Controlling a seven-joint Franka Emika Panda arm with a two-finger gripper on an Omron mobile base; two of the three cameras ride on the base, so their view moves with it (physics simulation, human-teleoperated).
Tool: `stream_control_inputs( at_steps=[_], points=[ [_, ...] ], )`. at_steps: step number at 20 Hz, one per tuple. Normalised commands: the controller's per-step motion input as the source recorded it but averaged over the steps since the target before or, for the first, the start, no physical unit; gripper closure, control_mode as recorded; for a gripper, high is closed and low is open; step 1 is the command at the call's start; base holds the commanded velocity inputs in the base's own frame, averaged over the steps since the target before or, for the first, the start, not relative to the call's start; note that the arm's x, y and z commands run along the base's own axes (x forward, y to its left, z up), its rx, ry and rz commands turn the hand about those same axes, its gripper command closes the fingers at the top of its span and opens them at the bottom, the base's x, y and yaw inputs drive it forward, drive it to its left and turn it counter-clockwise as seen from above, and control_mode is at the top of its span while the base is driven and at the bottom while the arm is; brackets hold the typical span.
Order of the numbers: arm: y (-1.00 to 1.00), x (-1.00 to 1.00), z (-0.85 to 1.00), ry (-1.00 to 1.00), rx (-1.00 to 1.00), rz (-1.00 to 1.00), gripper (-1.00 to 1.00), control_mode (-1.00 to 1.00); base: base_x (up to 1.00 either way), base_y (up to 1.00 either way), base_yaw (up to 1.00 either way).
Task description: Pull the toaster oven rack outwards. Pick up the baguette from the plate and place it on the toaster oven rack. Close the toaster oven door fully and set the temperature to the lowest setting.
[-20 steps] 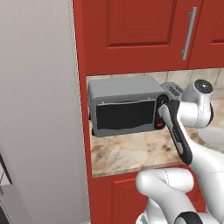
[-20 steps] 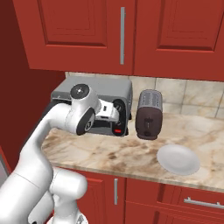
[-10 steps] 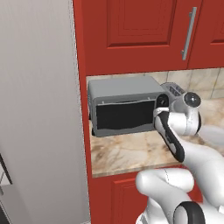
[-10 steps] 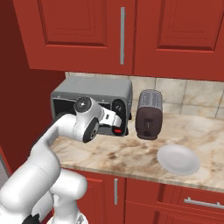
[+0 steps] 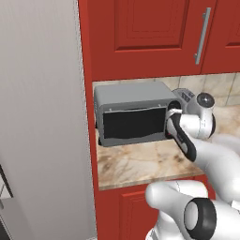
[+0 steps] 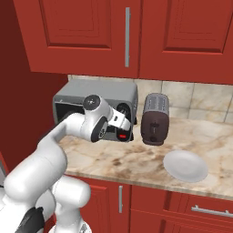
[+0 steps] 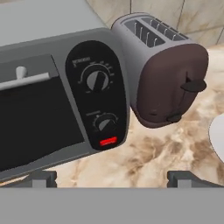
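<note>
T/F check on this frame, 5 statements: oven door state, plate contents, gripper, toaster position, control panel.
1. The toaster oven door is shut. True.
2. A baguette lies on the plate. False: the plate is bare.
3. The gripper is clamped on a knob. False: its fingertips stand wide apart, short of the toaster oven, holding nothing.
4. The slot toaster stands between the toaster oven and the plate in the right base view. True.
5. The control panel carries three knobs. False: there are two knobs, the upper knob and the lower knob, above a red button.
</note>
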Motion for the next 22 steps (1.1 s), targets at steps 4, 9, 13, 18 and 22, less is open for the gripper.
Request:
stream_control_inputs(
  at_steps=[4,9,13,18,22],
  points=[
    [-0.27,0.26,-0.01,0.0,0.02,-0.03,-1.0,-1.0,0.0,0.0,0.0],
    [-0.1,0.12,0.0,0.0,0.0,-0.02,-1.0,-1.0,0.0,0.0,0.0],
    [0.0,0.0,0.0,0.0,0.0,0.0,-1.0,-1.0,0.0,0.0,0.0],
    [0.0,0.0,0.0,0.0,0.0,0.0,-1.0,-1.0,0.0,0.0,0.0],
    [0.0,0.0,0.0,0.0,0.0,0.0,-1.0,-1.0,0.0,0.0,0.0]
  ],
)
